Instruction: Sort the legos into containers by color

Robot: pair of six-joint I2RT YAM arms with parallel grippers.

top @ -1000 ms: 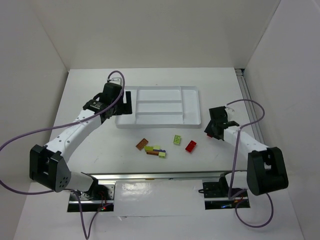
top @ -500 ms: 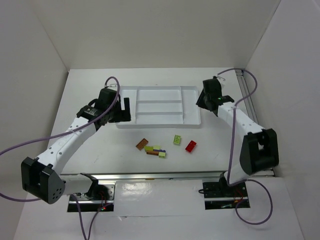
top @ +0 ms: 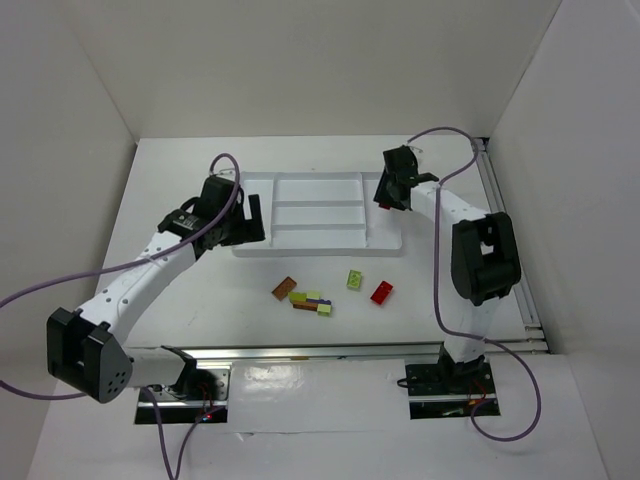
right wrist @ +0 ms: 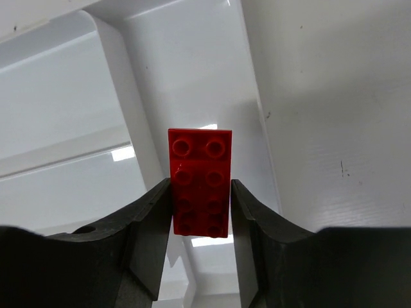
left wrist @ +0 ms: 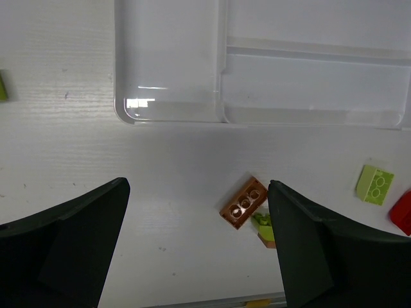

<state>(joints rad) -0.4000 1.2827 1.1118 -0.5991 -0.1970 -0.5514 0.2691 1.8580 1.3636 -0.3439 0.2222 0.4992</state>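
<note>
So the big change is the right arm. A second ago it sat low over the table off the tray's end. It has since swung up and across, and the right gripper (right wrist: 200,212) now hangs over the end of the tray (top: 300,175) on its own side. The carry looks basically done, and what's left for this piece is the drop. The left arm has pulled back a little toward the tray's other end.

Starting at the fingers, the right jaws are pinched narrow on a red brick (right wrist: 200,160). They grip its long sides near the bottom, studs facing the wrist camera, with the top half poking out past the fingertips. Straight below is the narrow end compartment (right wrist: 192,77), with the brick roughly along its dividing wall (right wrist: 131,135). That makes it a slightly close call which section it falls into. How high it hangs can't be told from here.

The left gripper (left wrist: 196,250) is spread wide and holds nothing. Just beyond its fingers lies a brown-orange brick (left wrist: 244,202), and off to one side a lime brick (left wrist: 374,184). Farther out is the tray's corner.

A second red piece (top: 381,292) and a small mixed cluster (top: 312,302) wait on the table between tray and arm bases. Plenty of sorting left.
</note>
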